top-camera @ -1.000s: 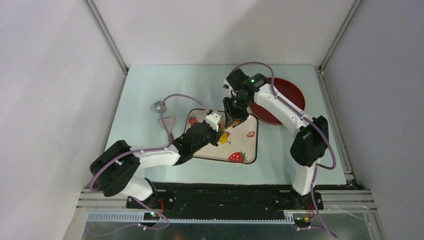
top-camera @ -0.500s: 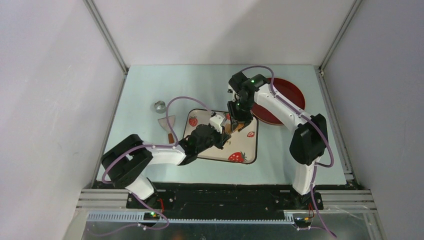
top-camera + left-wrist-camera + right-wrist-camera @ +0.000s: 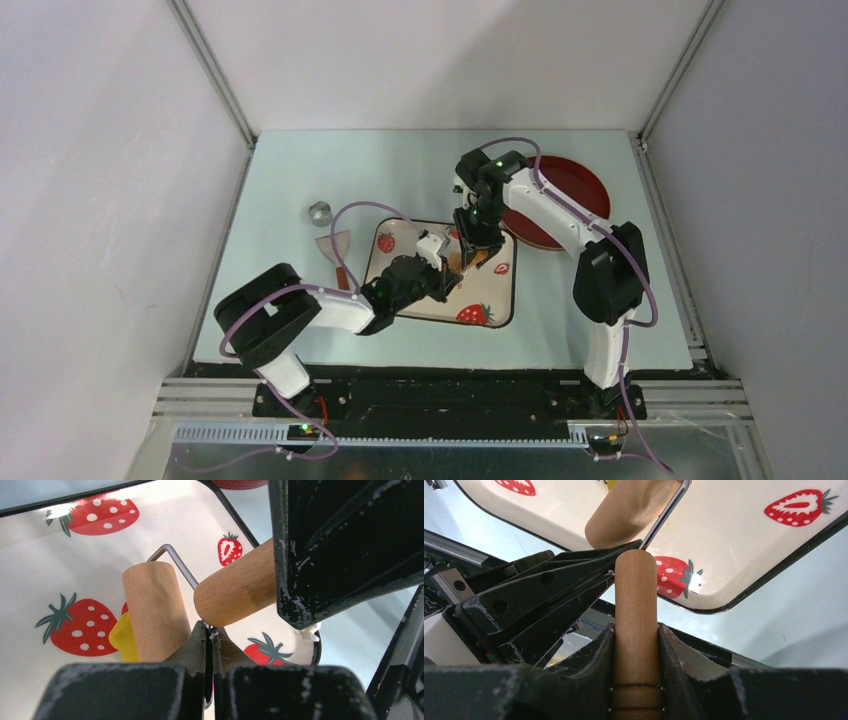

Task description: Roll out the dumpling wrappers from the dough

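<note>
Pressed-together left gripper (image 3: 209,636) has been slid mid-frame beside the roller (image 3: 152,610) pinched by right gripper (image 3: 636,632), so dough (image 3: 121,639) is probably getting flattened.

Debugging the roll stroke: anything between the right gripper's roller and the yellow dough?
Nothing visible. The right gripper clamps the wooden handle, and the roller barrel sits against the yellow dough on the tray. The shut left gripper crowds the handle's tip, beside the barrel, not under it.
</note>
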You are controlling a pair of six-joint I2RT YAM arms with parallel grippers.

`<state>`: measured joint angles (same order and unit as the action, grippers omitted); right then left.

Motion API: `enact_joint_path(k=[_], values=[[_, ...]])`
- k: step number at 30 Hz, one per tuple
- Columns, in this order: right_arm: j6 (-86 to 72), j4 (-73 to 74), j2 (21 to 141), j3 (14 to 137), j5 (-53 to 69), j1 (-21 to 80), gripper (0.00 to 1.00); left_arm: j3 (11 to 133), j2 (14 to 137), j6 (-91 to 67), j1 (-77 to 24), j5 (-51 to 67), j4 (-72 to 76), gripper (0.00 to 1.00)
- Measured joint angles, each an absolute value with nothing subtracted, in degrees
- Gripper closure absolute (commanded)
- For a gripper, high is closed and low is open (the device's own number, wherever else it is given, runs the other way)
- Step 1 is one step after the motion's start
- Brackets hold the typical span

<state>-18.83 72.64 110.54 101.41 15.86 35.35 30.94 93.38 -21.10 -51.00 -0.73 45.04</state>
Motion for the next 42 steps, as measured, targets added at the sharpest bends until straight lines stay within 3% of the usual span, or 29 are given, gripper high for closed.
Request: enact_joint_path(k=[21,33,42], values=[[-19.7,75.3,110.8,97.8,17.8,34.5,1.0,30.7,97.8,-23.9,-51.7,2.2,50.2,1.0],[-21.1,80.6,109.4,110.0,13.9,35.9,1.0,32.7,88.4,-21.5,-50.5,0.7,43.8,1.0],[-20.9,79.8,112.8,110.5,14.7,36.0,1.0,32.7,89.9,-21.9,-49.2,1.6,41.8,1.0]])
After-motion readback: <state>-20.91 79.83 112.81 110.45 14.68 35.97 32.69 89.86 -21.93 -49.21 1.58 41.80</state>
